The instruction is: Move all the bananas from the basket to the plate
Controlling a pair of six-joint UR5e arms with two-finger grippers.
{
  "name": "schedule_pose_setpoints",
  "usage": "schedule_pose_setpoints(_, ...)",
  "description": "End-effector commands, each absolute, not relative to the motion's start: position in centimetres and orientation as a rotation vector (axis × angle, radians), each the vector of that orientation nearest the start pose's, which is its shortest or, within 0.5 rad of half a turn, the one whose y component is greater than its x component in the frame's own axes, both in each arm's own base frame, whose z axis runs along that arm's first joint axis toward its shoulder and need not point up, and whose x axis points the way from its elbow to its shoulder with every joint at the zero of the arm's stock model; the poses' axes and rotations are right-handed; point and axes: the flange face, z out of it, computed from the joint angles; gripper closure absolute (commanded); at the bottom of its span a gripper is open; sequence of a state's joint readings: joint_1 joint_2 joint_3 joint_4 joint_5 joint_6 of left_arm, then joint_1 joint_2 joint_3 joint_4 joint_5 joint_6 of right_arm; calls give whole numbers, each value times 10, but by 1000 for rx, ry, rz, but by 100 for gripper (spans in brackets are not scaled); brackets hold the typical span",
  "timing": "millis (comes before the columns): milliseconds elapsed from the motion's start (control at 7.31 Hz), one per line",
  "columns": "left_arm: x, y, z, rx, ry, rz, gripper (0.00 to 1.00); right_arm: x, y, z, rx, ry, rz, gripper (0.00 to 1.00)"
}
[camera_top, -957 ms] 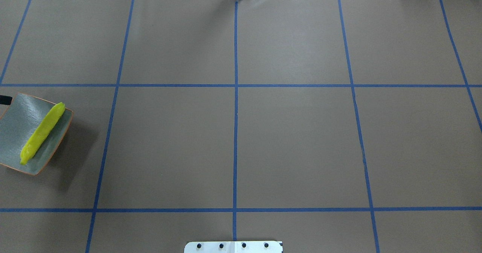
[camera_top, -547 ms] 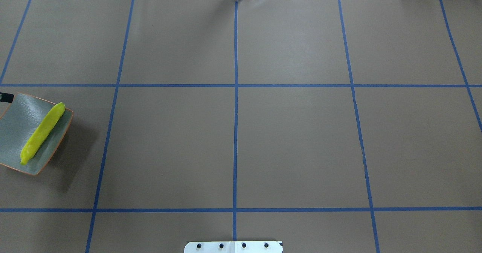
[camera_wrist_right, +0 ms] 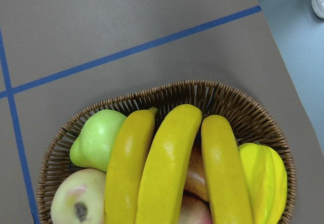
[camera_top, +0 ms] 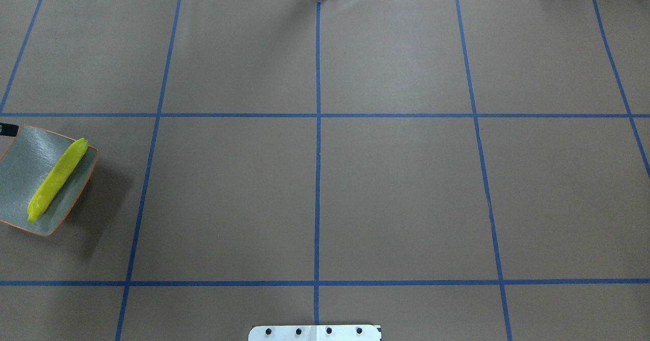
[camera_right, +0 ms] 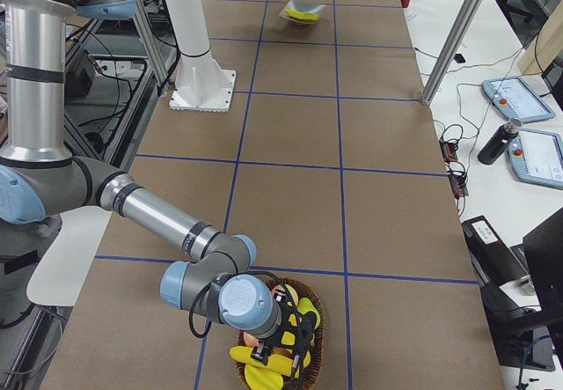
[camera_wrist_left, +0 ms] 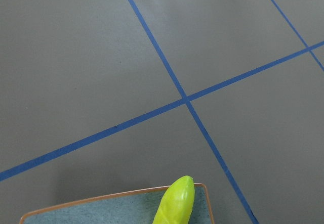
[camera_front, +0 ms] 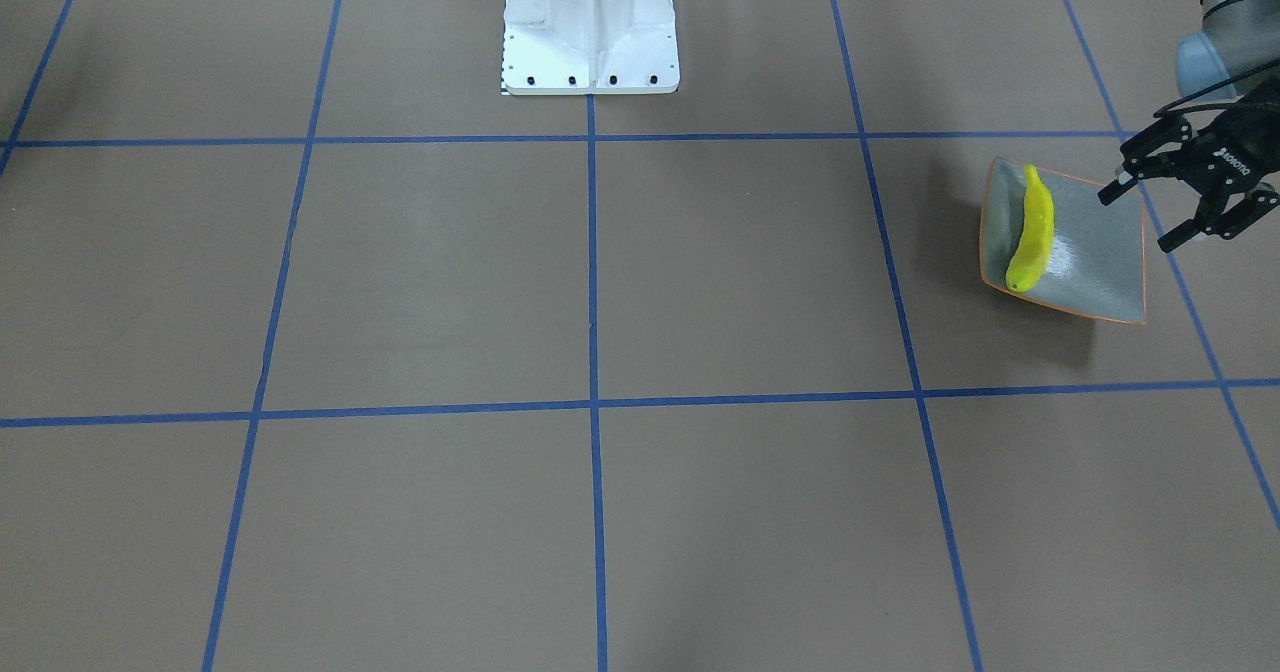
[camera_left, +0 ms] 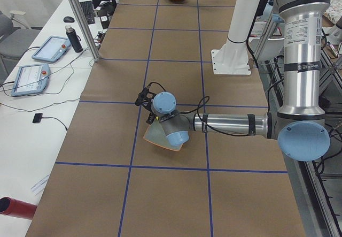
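One slim greenish-yellow banana (camera_front: 1030,232) lies diagonally on the square grey-green plate (camera_front: 1095,262) with the orange rim. Both also show in the overhead view, the banana (camera_top: 57,178) on the plate (camera_top: 23,163). My left gripper (camera_front: 1137,220) is open and empty, just beside the plate's outer edge. Three yellow bananas (camera_wrist_right: 167,168) lie side by side in the wicker basket (camera_wrist_right: 167,90). My right gripper (camera_right: 295,344) hangs over the basket; it is open.
The basket also holds a green pear (camera_wrist_right: 96,138), a pale apple (camera_wrist_right: 76,198) and a ribbed yellow fruit (camera_wrist_right: 263,178). The white robot base (camera_front: 590,22) stands mid-table. The basket sits at the table's end on my right, the plate at the end on my left.
The left gripper's fingertip at the overhead view's left edge has shifted slightly up, away from the plate. Plate and banana have not moved.
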State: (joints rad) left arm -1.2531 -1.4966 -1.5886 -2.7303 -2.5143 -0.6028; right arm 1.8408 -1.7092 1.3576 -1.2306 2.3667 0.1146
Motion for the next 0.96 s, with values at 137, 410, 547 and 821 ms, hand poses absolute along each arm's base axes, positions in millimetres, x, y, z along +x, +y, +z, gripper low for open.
schedule_pose_setpoints(137, 93, -452, 545, 537, 1191, 274, 0, 134, -363, 792, 119, -762, 375, 6)
schedule_pose_setpoints(410, 93, -453, 543, 540, 1192, 275, 0, 127, -337, 803, 91, -768, 409, 8)
schedule_pose_setpoints(547, 93, -453, 543, 540, 1192, 275, 0, 123, -325, 805, 98, -776, 462, 9)
schedule_pose_setpoints(821, 93, -453, 544, 540, 1192, 275, 0, 107, -306, 811, 96, -786, 474, 10)
